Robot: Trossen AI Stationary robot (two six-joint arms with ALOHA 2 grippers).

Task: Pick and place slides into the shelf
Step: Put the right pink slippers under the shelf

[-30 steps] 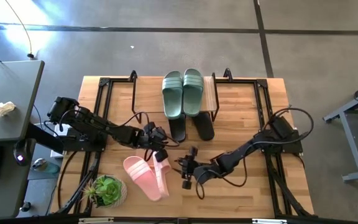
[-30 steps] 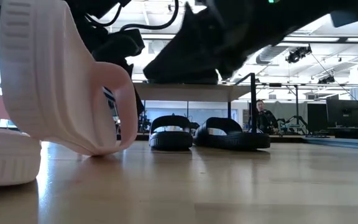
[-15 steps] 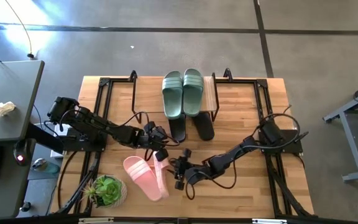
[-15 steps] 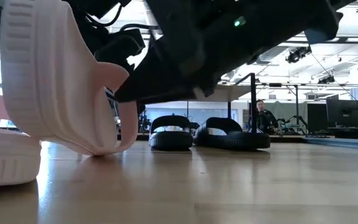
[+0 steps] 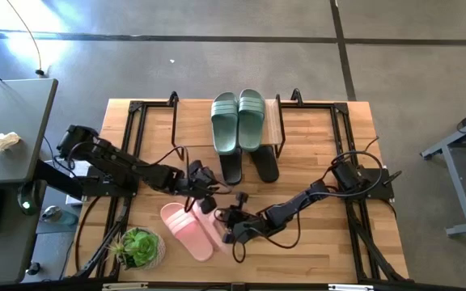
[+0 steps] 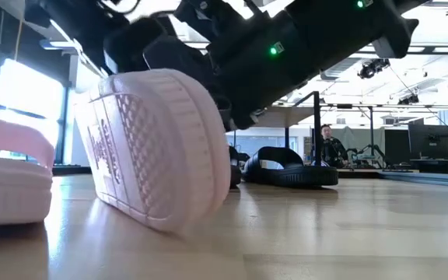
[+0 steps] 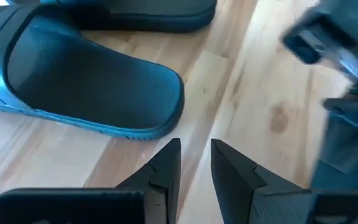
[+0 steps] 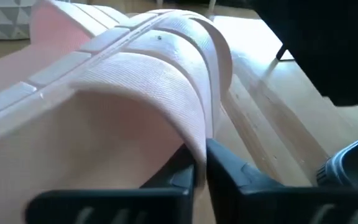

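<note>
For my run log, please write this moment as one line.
right gripper: jaws shut on pink slide strap | left gripper: beside it, empty | green slides: on shelf | black slides: under shelf

Pale wooden tabletop (image 5: 322,153) with visible grain and a soft sheen, and the shelf (image 5: 275,129) shows the same light wood on thin black metal wire. The pink slides (image 5: 191,229) look like matt moulded foam, strap (image 8: 166,56) finely ribbed, sole (image 6: 150,148) stamped with a diamond tread. The black slides (image 6: 290,167) look smooth, faintly shiny; the green slides (image 5: 239,120) matt.
</note>
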